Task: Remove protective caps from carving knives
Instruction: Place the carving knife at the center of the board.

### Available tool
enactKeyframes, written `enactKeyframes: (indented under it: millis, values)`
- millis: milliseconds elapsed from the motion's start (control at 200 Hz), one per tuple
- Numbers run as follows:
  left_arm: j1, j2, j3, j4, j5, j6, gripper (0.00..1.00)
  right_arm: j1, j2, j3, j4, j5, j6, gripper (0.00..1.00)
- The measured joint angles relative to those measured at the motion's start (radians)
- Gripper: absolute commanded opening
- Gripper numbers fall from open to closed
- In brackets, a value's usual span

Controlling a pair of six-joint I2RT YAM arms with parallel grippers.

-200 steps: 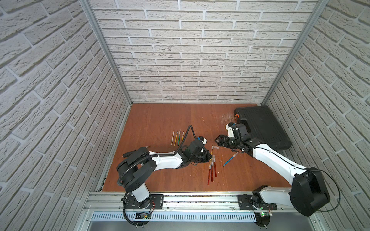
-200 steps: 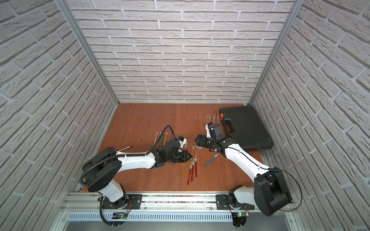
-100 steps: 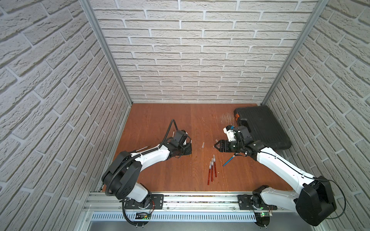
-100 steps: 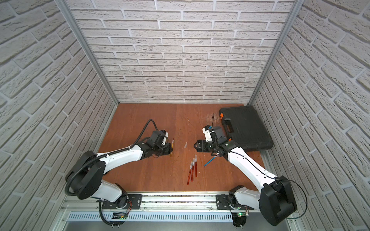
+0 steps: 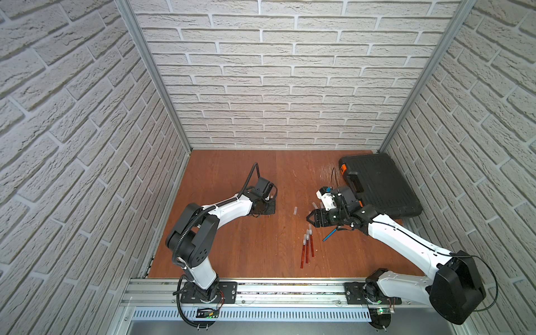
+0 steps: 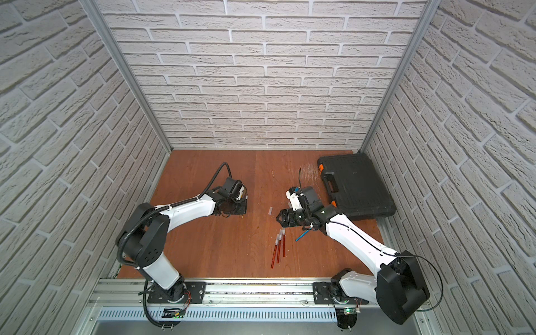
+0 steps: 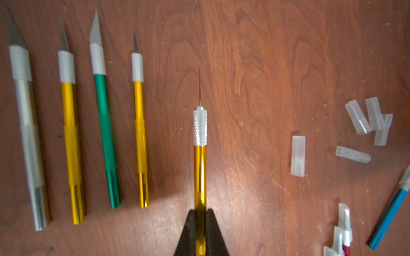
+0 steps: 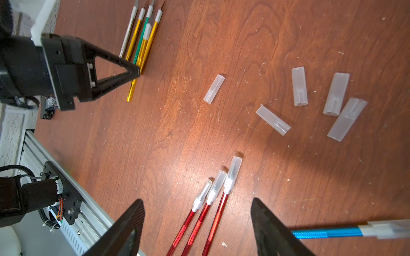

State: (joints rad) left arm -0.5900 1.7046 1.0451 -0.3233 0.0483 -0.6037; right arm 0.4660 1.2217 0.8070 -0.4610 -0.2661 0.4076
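Left gripper [image 7: 200,210]: clamped on bare gold knife [image 7: 199,168].
Right gripper [image 8: 197,200]: open, empty.
Red knives [image 8: 217,215]: probably light, slick; hold knurled handle.

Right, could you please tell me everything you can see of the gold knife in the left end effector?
The gold knife is a slim metallic gold rod with a silver knurled collar and a thin needle-like blade, bare of any cap. The left end effector is shut on its rear part, the tail sticking out behind. It points much like the row of four uncapped knives beside it. Whether it touches the table is unclear.
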Motion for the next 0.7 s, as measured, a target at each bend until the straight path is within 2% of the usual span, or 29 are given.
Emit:
enactKeyframes:
  millis: [700]
  values:
    - [0.008, 0.166, 0.141, -0.079, -0.111, 0.054, 0.04, 0.010, 0.001, 0.000, -0.002, 0.037, -0.005, 0.76]
